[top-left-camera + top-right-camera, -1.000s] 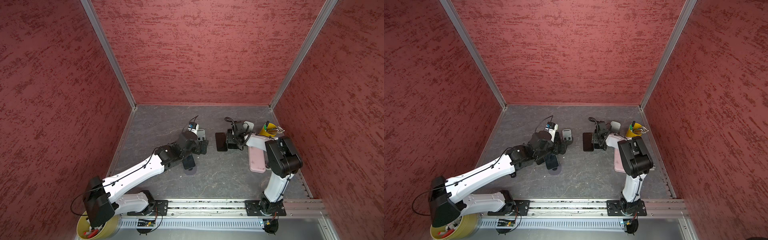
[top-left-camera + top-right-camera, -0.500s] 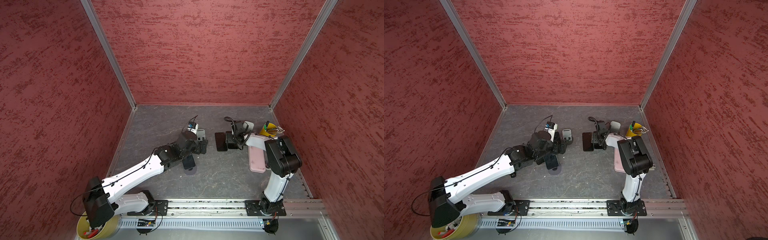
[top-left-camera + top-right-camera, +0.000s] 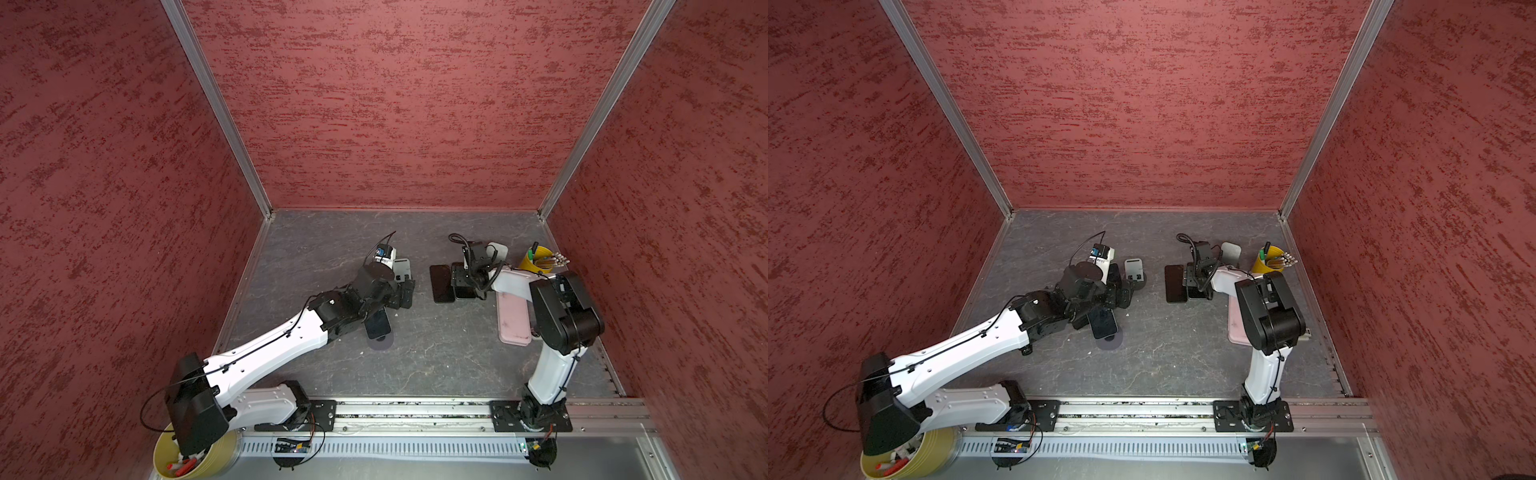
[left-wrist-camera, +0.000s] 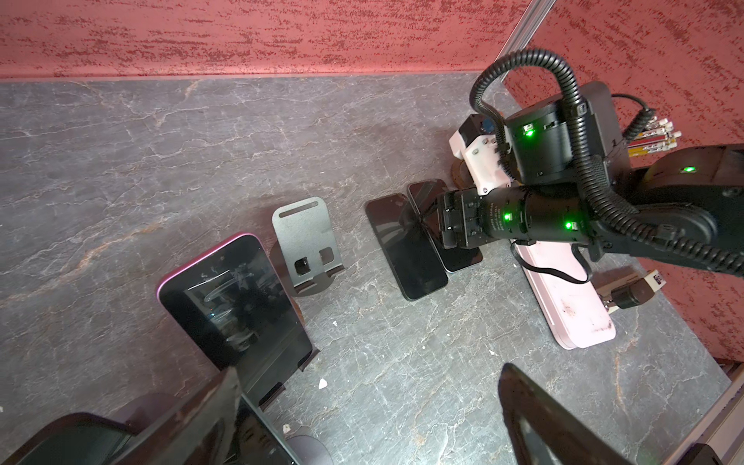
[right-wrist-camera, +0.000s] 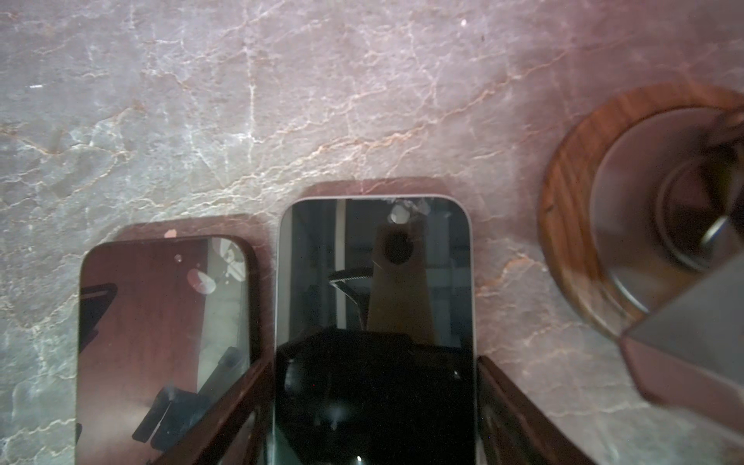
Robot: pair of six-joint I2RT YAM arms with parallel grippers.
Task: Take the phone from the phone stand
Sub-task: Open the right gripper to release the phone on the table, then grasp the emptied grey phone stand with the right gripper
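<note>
With the right gripper straddling a flat phone, grip impossible to tell, the left gripper is hovering wide open and empty, the pink-edged phone just ahead of it leaning on its stand, not yet removed.

Walls red, darker streaks. Floor grey with pale marble veins. Phone black, pink rim; stand grey; tray pink; cup yellow.
</note>
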